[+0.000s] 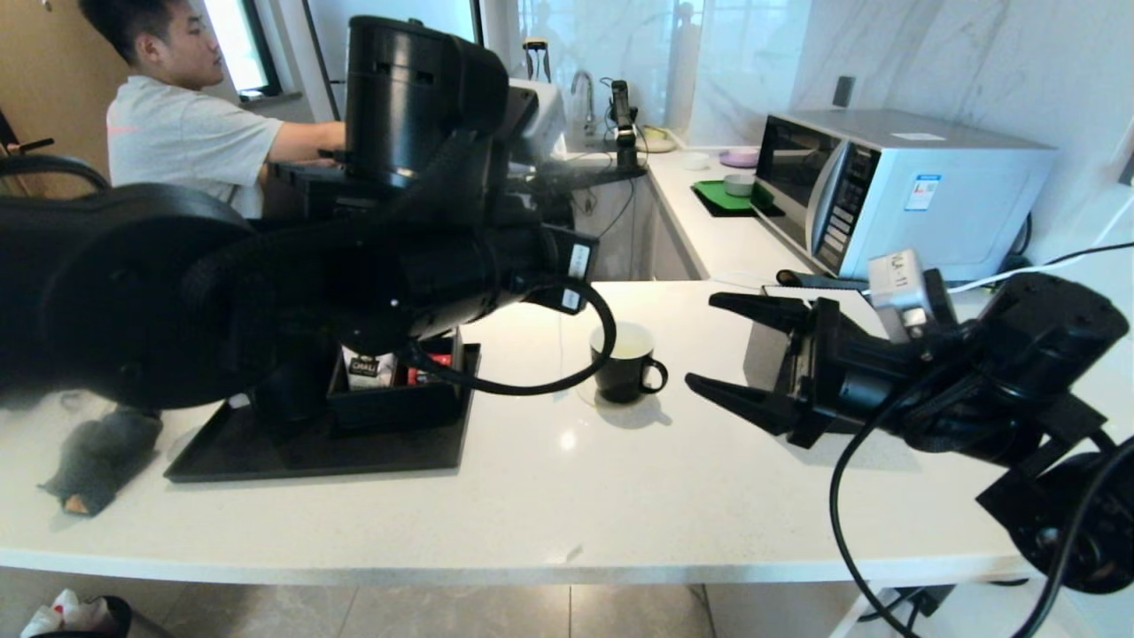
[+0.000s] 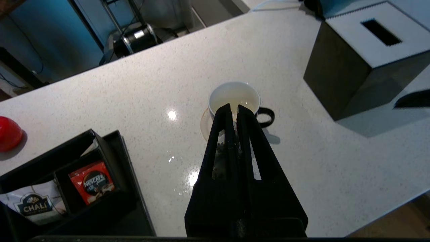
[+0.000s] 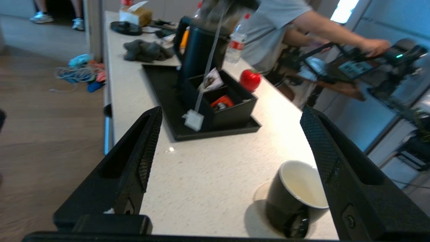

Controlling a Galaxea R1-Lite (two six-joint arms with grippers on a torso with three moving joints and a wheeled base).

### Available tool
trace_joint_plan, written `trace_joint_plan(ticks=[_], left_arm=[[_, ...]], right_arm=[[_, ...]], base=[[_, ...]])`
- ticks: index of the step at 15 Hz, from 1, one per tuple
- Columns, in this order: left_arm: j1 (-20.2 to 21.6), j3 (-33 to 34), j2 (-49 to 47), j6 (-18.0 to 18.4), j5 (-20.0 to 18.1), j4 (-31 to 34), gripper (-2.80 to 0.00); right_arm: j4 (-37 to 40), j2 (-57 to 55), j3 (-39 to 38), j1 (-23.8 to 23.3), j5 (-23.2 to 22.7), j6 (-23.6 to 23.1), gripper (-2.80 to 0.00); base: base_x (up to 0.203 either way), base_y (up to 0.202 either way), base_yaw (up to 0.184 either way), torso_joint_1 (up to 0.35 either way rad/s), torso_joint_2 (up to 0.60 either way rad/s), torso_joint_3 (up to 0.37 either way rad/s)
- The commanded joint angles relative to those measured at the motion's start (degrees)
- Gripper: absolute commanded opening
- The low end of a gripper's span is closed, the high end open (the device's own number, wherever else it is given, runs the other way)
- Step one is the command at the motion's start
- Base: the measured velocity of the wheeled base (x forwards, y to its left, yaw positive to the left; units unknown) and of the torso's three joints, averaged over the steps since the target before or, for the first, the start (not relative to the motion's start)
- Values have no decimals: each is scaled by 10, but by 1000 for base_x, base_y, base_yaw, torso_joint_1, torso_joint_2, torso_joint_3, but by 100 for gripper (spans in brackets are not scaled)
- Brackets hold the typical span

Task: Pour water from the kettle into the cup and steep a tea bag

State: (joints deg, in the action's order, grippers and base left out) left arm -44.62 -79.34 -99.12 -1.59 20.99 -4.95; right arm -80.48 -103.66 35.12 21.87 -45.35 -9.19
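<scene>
The cup (image 1: 627, 361), a small black mug with a white inside, stands mid-counter and holds pale water (image 2: 235, 99). My left gripper (image 2: 234, 108) hovers over the cup's near rim, shut on the tea bag (image 2: 220, 158), whose greyish pouch shows through the finger slots. The bag's white string (image 3: 208, 64) hangs down to a small white tag (image 3: 194, 120). My right gripper (image 1: 702, 341) is open and empty, just right of the cup (image 3: 295, 191) and level with it. The black kettle (image 3: 198, 50) stands on the tray; in the head view my left arm hides it.
A black tray (image 1: 310, 452) holds an organiser box with a white CHALI packet (image 2: 33, 206) and a red packet (image 2: 92, 181). A grey tissue box (image 2: 362, 60) with a white top stands right of the cup. There is also a microwave (image 1: 895, 190), a grey cloth (image 1: 102, 452) and a person (image 1: 177, 124).
</scene>
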Motion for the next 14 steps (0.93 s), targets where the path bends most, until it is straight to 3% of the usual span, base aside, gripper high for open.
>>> trace_joint_plan(ticks=[1,5,8,14], left_arm=[[5,19,-3,0,1,-38,-280],[7,30,-9,0,1,-66,-280],[7,29,-11,0,1,-78,-280],[5,31,-17,5,-2,-122,-280]], right_arm=[[7,-35,1,10,-3,15,0],[74,-42,38,55,4,59,0],[95,-53,91,96,38,129,0],[119,-66,107,127,49,138,0]], base=[[0,0,0,0,0,0],[0,0,0,0,0,0],[0,0,0,0,0,0],[0,0,0,0,0,0]])
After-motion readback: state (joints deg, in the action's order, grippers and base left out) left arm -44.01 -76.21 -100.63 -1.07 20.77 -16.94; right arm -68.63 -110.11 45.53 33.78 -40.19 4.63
